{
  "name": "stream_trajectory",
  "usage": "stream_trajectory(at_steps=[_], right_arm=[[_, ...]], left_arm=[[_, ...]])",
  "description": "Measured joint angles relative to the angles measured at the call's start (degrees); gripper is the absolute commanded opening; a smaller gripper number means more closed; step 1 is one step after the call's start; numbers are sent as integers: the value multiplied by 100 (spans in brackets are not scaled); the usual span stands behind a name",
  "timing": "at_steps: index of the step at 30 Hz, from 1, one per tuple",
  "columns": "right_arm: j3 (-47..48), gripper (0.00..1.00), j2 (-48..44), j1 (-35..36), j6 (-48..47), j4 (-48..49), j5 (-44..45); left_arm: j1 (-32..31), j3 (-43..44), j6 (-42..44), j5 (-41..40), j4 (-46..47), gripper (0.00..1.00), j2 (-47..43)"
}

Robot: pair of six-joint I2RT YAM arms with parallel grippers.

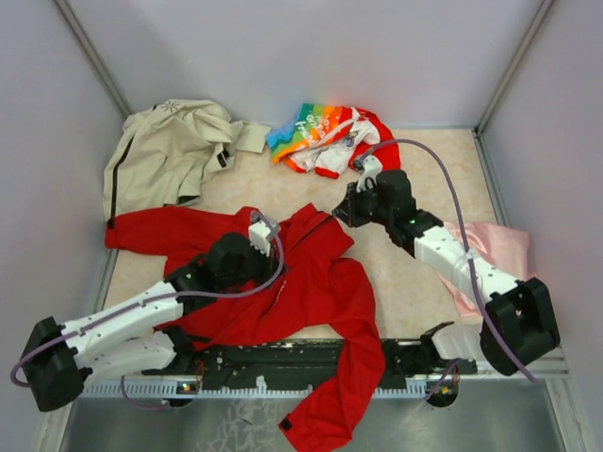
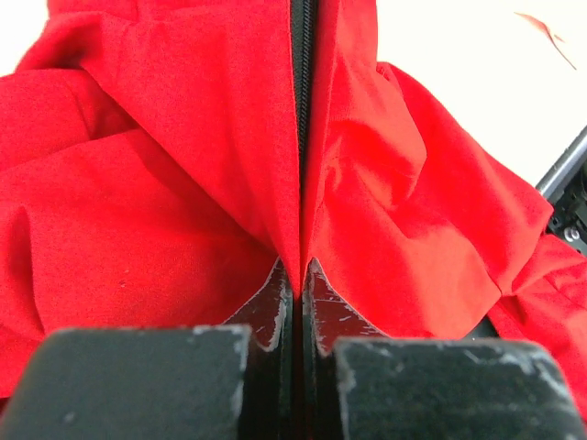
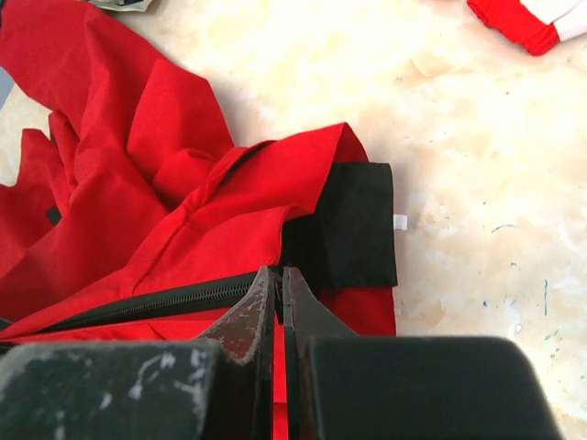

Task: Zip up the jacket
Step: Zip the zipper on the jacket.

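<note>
The bright red jacket [image 1: 320, 282] lies crumpled across the middle of the table, one sleeve hanging over the front edge. My left gripper [image 1: 268, 262] is shut on a fold of its red cloth right at the dark zipper line [image 2: 301, 82], which runs straight away from the fingertips [image 2: 316, 275]. My right gripper [image 1: 337, 218] is shut at the top end of the zipper [image 3: 147, 302], beside the black inner lining [image 3: 353, 229] of the collar. Whether it pinches a pull tab or only the tape is hidden between the jaws.
A beige jacket [image 1: 170, 151] lies at the back left. A rainbow-and-white red garment [image 1: 325, 137] sits at the back centre, its edge showing in the right wrist view [image 3: 527, 23]. A pink cloth [image 1: 499, 250] lies under the right arm. Grey walls enclose the table.
</note>
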Motion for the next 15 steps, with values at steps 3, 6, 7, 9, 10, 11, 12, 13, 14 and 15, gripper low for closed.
stream_trajectory(at_steps=[3, 6, 7, 9, 10, 11, 12, 13, 14, 15], right_arm=[[188, 0, 120, -37, -9, 15, -20], [367, 0, 245, -144, -13, 13, -17], [435, 0, 284, -210, -13, 20, -15], [573, 0, 350, -391, -13, 15, 9], [708, 0, 398, -496, -9, 13, 28], [774, 0, 420, -645, -7, 15, 44], [885, 0, 457, -772, -4, 9, 63], [1019, 0, 505, -896, 11, 13, 79], [1165, 0, 551, -1001, 26, 11, 98], [1344, 0, 610, -1099, 31, 11, 140]], left_arm=[[0, 59, 0, -254, 79, 0, 13], [4, 251, 22, -553, 160, 2, 229], [9, 385, 37, -649, 157, 3, 380], [42, 793, 66, -868, 160, 6, 807], [74, 1021, 83, -940, 173, 7, 1029], [118, 1263, 103, -984, 197, 7, 1252], [192, 1543, 127, -1001, 254, 7, 1495], [278, 1742, 136, -988, 319, 8, 1674], [431, 2041, 133, -905, 380, 7, 1915], [599, 2297, 127, -804, 437, 7, 2129]])
